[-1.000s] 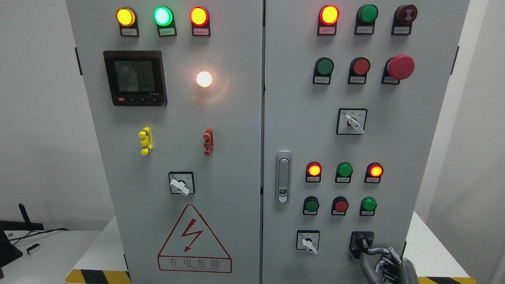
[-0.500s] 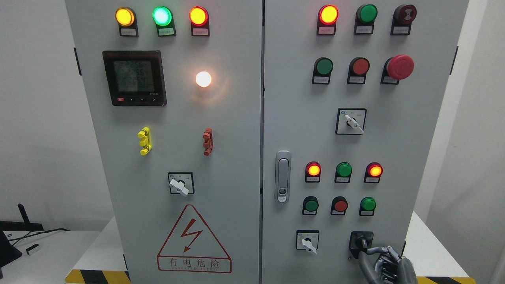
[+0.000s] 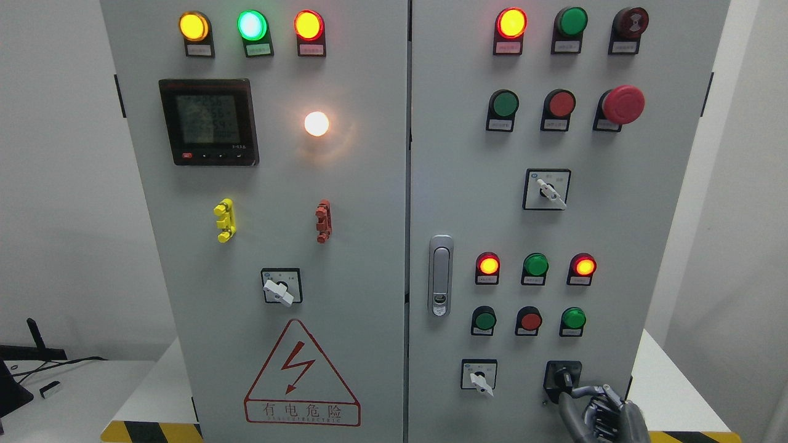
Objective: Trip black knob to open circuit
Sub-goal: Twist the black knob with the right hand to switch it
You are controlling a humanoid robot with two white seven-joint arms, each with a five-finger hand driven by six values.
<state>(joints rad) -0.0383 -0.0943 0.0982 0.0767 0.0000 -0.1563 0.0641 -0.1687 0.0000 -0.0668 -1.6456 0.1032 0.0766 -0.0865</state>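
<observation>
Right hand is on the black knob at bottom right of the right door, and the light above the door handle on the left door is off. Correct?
Not quite. In the head view the right hand is at the black knob on the right door, but the door handle is on the right door too, and the round white light on the left door is lit.

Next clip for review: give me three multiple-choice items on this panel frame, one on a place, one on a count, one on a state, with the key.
1. Where is the black knob?
A. top left of the left door
B. bottom right of the right door
C. beside the meter

2. How many lamps glow in the left door's top row?
A. one
B. two
C. three

3. What is the right robot hand doing?
A. fingers on the black knob
B. pressing the red mushroom button
C. hanging away from the panel

Key: 1 B, it sits beside the lower white selector; 2 C, yellow, green and red all glow; 3 A, fingertips meet the knob.
</observation>
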